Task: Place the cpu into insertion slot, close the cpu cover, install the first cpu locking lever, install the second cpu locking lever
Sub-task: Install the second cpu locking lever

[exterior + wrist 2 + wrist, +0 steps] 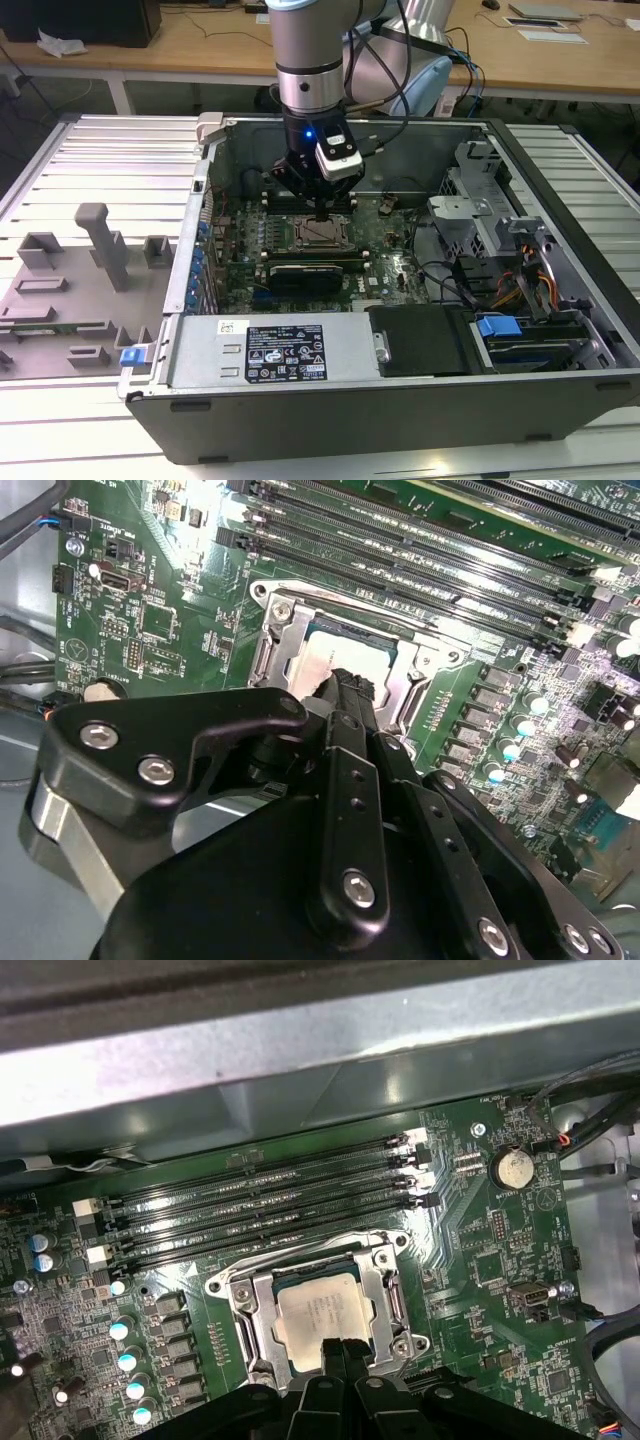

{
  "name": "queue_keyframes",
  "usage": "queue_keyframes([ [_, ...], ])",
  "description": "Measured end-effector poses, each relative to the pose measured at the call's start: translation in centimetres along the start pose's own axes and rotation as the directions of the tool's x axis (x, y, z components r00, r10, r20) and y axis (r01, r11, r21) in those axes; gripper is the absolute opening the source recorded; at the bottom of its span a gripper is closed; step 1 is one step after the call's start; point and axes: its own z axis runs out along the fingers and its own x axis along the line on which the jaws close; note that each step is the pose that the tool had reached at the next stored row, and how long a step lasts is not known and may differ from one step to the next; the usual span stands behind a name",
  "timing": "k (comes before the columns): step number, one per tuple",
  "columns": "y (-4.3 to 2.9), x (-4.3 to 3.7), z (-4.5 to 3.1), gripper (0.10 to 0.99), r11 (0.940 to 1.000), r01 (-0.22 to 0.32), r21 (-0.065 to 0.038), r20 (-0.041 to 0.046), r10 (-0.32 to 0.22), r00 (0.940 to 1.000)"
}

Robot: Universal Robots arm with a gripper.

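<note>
Wooden desks lie behind your opened computer case [400,350], where the end effector [335,1350], fingers pressed together holding nothing, hovers above the cpu [320,1310] under its cpu cover [385,1300].

In both wrist views the pincer [338,1345] hides the near edge of the cpu [318,1315] and cover [392,1305]. Whether the levers are latched is too small to tell.

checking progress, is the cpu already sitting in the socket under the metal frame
Yes, in the first wrist view the cpu lies flat in the insertion slot, with the cpu cover framing it.
</note>
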Motion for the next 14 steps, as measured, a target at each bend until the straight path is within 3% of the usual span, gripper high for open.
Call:
queue_keyframes([
  [6, 0.01, 0.00, -0.01, 0.106, 1.0000, 0.000, 0.000, 0.0001, 0.000, 1.0000],
  [14, -0.05, -0.16, -1.08, 0.106, 1.0000, 0.000, 0.000, 0.0001, 0.000, 1.0000],
])
